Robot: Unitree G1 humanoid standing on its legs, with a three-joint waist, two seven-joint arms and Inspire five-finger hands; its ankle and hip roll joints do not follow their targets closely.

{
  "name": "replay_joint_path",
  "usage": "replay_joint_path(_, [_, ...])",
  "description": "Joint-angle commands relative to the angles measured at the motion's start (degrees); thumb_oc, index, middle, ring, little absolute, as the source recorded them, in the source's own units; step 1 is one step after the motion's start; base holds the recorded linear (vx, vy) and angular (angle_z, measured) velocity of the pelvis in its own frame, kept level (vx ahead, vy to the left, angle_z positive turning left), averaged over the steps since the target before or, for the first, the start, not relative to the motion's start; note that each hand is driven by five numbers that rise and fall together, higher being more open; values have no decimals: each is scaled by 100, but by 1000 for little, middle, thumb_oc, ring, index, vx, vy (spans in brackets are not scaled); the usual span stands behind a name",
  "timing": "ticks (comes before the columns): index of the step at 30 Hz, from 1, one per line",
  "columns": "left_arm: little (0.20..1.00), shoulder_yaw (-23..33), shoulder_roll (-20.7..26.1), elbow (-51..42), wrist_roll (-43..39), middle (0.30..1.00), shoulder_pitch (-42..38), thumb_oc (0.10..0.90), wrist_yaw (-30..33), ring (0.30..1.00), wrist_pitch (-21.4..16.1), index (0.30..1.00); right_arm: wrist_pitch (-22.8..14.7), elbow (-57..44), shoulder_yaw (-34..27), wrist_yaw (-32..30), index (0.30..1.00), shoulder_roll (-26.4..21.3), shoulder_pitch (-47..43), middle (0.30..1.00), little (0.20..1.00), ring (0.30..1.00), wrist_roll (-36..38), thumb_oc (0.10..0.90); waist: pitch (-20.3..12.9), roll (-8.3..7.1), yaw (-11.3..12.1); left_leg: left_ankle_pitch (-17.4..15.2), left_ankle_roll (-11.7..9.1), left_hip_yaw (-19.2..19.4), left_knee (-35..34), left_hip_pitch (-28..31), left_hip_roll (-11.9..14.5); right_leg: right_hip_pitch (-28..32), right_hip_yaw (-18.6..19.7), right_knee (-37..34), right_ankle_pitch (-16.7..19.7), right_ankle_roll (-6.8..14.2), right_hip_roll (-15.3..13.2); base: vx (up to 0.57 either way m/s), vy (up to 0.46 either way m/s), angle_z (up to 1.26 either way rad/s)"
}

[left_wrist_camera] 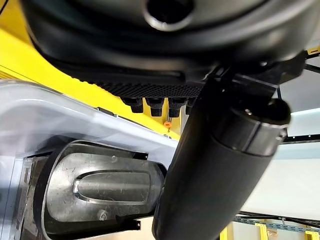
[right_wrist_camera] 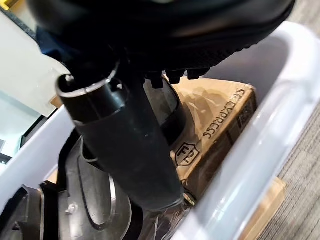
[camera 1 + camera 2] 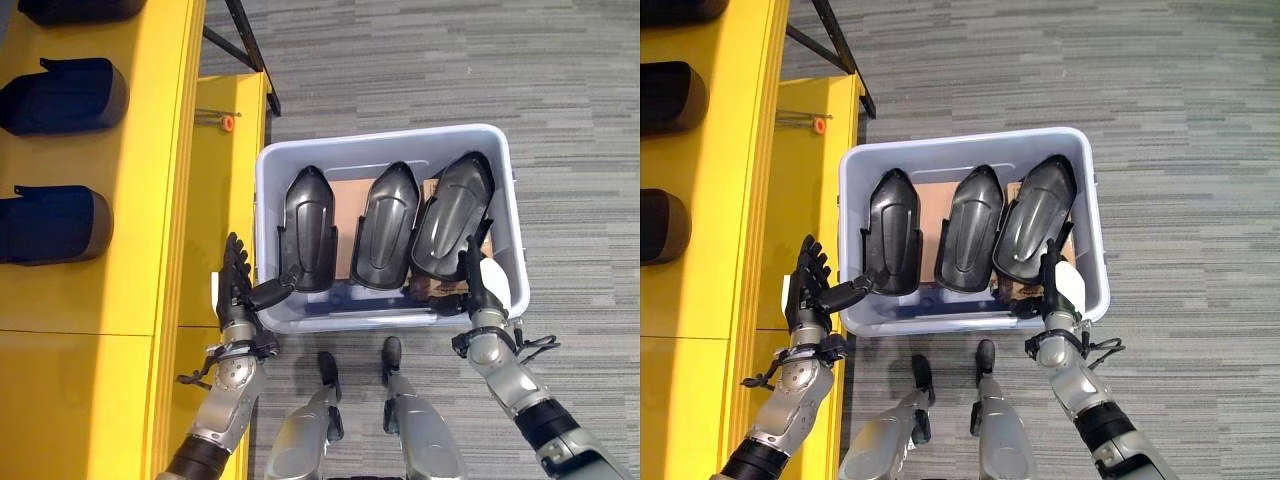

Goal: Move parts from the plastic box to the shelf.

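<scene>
A pale plastic box [image 3: 505, 180] stands on the grey carpet floor [image 3: 580, 90] at the centre of the head views, and three dark moulded parts lie side by side in it, over a piece of cardboard [image 3: 350, 200]. The left part [image 3: 308, 225] sits at about 9 o'clock within the box, the middle part [image 3: 385, 225] at the centre, and the right part [image 3: 455, 210] at about 3 o'clock, tilted and overlapping the middle one.

The left robot hand [image 3: 235, 285] is at the box's 8 o'clock corner, outside the wall, with its fingers straight and spread wide and pointing to 12 o'clock; its thumb reaches over the rim to the near end of the left part. The right robot hand [image 3: 478, 285] is at the box's 5 o'clock corner, reaching over the near rim beside the right part's lower end; I cannot tell how its fingers stand.

The yellow shelf [image 3: 150, 150] runs along 9 o'clock of the scene, just beside the box. Dark blue parts [image 3: 60, 225] lie on it.
</scene>
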Motion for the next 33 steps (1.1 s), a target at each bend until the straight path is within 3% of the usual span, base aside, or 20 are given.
replay_joint_path(1, [1000,2,159,-452,-71,1000,-168,900,-16,1000,-694,1000,-221,-160,169,-711,1000,-132,-718,1000,1000,1000,-708,900,-79,-35,59,-243,-32,-347,764,-666,-48,-344,142,1166,-909,379,-551,-33,35,-4])
replay_joint_path(5, [1000,-85,145,-414,-151,1000,-222,900,6,1000,-708,1000,-162,-76,239,-1094,1000,-187,-1009,1000,1000,1000,-1329,900,-79,25,73,-245,-23,-364,856,-858,-61,-537,153,1246,-914,370,-574,-28,53,-4])
replay_joint_path(7, [1000,-197,150,-464,-254,1000,-193,900,34,1000,-731,1000,91,-183,328,-1381,1000,-328,-1313,1000,1000,1000,-2353,900,-79,105,93,-224,-16,-333,852,-978,-91,-678,168,1288,-909,388,-602,-25,108,-3])
replay_joint_path(8, [1000,-203,151,-485,-286,1000,-162,900,30,1000,-747,1000,223,-210,363,-1389,1000,-369,-1336,1000,1000,1000,-2448,900,-79,119,98,-220,-14,-332,847,-985,-92,-695,171,1301,-910,393,-610,-9,83,0])
replay_joint_path(12, [1000,-224,140,-489,-370,1000,-88,900,-16,1000,-811,1000,549,-176,428,-1600,1000,-384,-1290,1000,1000,1000,-2316,900,-79,137,89,-235,-6,-315,807,-930,-92,-666,163,1315,-945,408,-637,14,40,-3])
replay_joint_path(16, [1000,-240,107,-563,-411,1000,23,900,3,1000,-777,1000,795,-129,318,-2377,1000,-322,-1065,1000,1000,1000,-1843,900,-79,157,76,-230,0,-286,786,-884,-74,-641,157,1330,-947,415,-656,9,16,0])
replay_joint_path(21, [1000,-239,76,-675,-600,1000,243,900,-36,1000,-768,1000,563,-530,-89,-2675,1000,-285,-617,1000,1000,1000,-1673,900,-79,179,-11,-250,1,-247,734,-812,-61,-624,177,1322,-966,433,-657,25,50,0])
replay_joint_path(28, [1000,-289,-13,-805,-621,1000,474,900,3,1000,-880,1000,810,-1149,-130,-2420,1000,-252,-36,1000,1000,1000,-1677,900,-79,180,-152,-281,10,-133,742,-768,-43,-650,254,1346,-987,430,-652,15,48,-8])
replay_joint_path(32, [1000,-269,-27,-802,-636,1000,554,900,-1,1000,-963,1000,468,-1290,-171,-2398,1000,-281,191,1000,1000,1000,-1709,900,-79,181,-195,-279,15,-96,738,-768,-28,-666,274,1341,-978,437,-644,-1,18,-7])
replay_joint_path(33, [1000,-251,-29,-818,-665,1000,578,900,5,1000,-976,1000,236,-1503,-183,-2323,1000,-306,257,1000,1000,1000,-1818,900,-79,182,-218,-275,16,-79,731,-764,-25,-677,293,1338,-970,441,-639,-2,27,-9])
